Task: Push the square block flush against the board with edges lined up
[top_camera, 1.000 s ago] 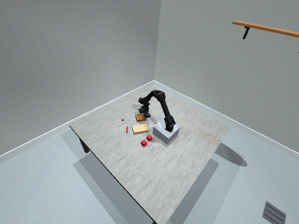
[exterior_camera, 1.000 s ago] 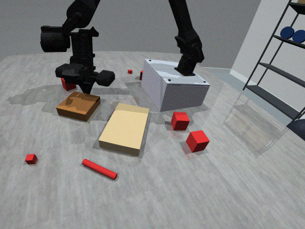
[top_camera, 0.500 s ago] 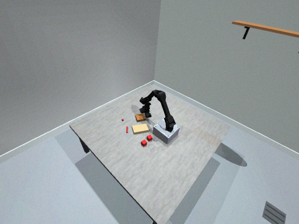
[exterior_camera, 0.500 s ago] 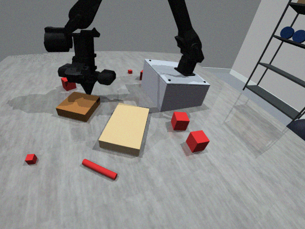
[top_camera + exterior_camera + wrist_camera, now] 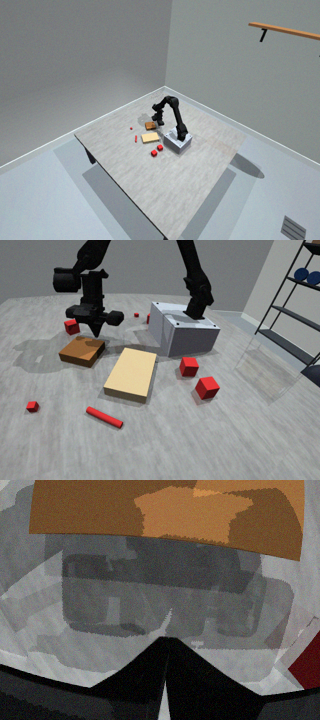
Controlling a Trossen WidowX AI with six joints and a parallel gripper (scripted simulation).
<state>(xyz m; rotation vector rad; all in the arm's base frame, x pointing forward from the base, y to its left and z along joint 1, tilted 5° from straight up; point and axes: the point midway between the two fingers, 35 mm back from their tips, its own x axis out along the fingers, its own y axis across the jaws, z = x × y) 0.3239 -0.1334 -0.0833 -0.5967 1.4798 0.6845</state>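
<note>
The square block [image 5: 82, 350], a flat, stiff-looking brown slab lying just off the board [image 5: 131, 374]'s far corner, should slide easily on the worktop [image 5: 206, 436] if the gripper [image 5: 96, 333], fingers pressed together on nothing, pushes low against its far side.

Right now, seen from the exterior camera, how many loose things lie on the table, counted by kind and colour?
Red cubes: 5
Red rod: 1
Red piece half hidden behind the base, shape unclear: 1
Brown square block: 1
Tan board: 1
Total: 9
</note>
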